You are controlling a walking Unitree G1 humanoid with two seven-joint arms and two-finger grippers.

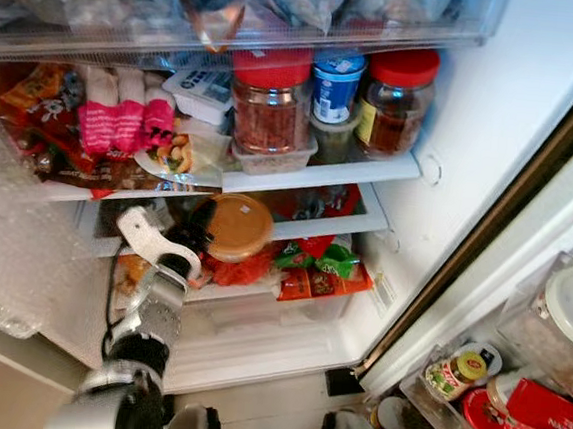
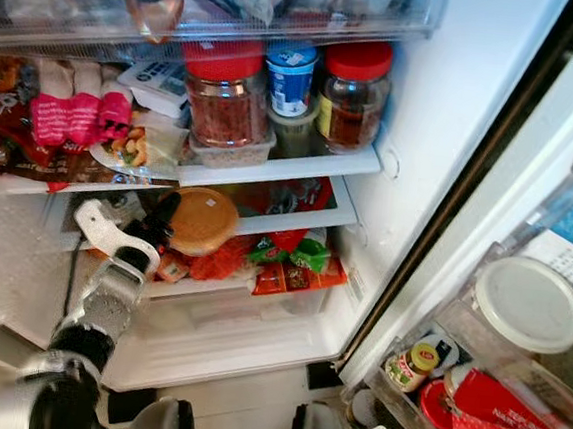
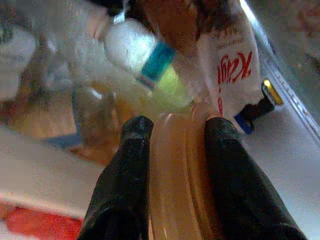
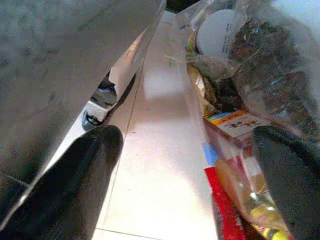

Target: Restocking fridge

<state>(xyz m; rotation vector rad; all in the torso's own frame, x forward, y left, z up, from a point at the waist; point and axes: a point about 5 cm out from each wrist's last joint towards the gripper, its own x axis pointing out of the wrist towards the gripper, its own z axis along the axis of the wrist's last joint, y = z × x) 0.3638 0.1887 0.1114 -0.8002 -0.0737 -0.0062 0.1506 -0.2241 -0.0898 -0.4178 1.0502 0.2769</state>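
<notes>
Left gripper (image 3: 172, 137) clamps the round tan-lidded plastic container (image 1: 237, 226), at two o'clock from its wrist; right gripper (image 4: 187, 150) gapes wide.

Bright fridge light pours down from the top, glaring off the white inner wall (image 1: 497, 102), while both wrist views are soft, smeared and out of focus.

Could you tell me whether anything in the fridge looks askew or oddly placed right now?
Yes: the orange-lidded container is tipped on its side, lid facing outward, because the left gripper holds it by the rim at the lower shelf.
</notes>
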